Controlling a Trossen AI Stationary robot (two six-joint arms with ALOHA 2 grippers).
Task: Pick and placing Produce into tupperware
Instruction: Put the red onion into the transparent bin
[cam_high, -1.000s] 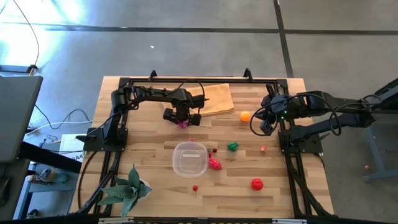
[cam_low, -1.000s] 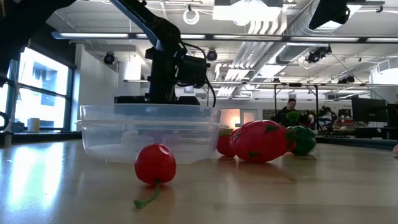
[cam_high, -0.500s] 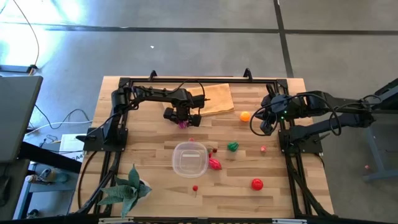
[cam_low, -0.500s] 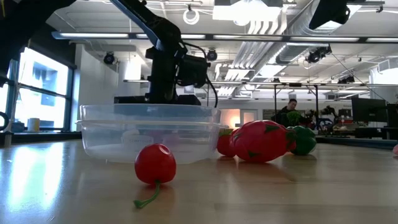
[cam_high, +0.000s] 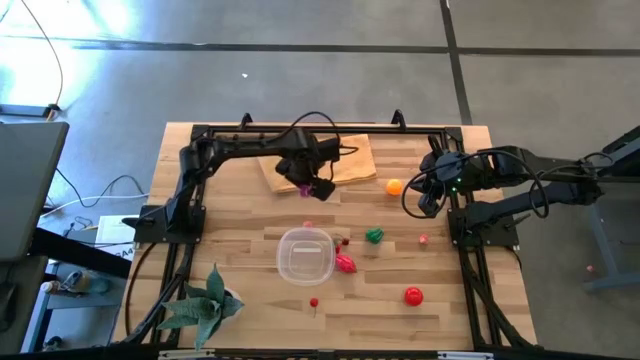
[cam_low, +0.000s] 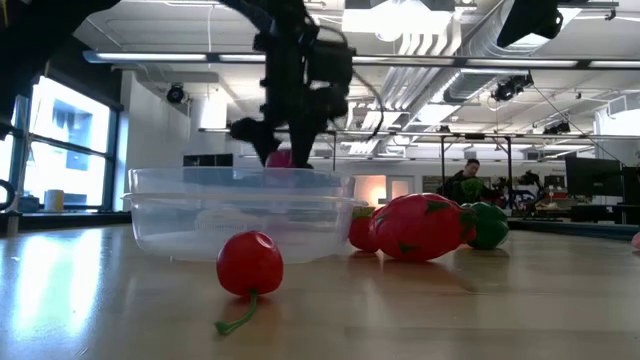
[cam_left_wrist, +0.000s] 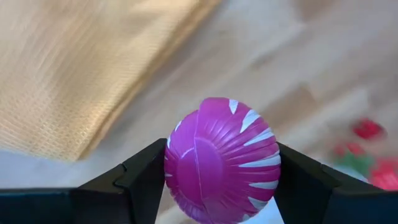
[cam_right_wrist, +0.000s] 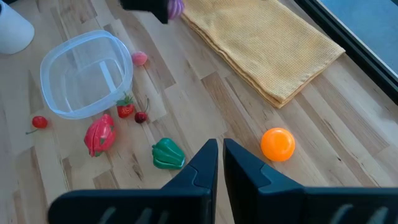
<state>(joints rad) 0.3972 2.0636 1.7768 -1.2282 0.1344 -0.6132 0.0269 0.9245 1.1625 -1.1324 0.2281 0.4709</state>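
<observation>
In the last second the left gripper (cam_high: 308, 186) rose from the tabletop (cam_high: 240, 300) with the magenta-pink piece of produce (cam_left_wrist: 222, 159) between its jaws. Half a second before, it was low on the wood next to the tan cloth (cam_high: 345, 158); now it hung above the cloth's near edge, and in the low view the pink piece was above the rim of the tupperware (cam_low: 240, 212). In my judgement the pick was done, and the carry to the tupperware (cam_high: 306, 255) was still to do.

The left arm reached from the left edge along the far side, with its wrist bent down. Its jaws were spread wide and pinched the round piece on both sides. The tupperware stood empty near the middle of the tabletop, toward the near edge.

The right gripper (cam_right_wrist: 219, 163) waited at the right edge, near the orange fruit (cam_high: 394, 186), its jaws pressed together and empty.
</observation>
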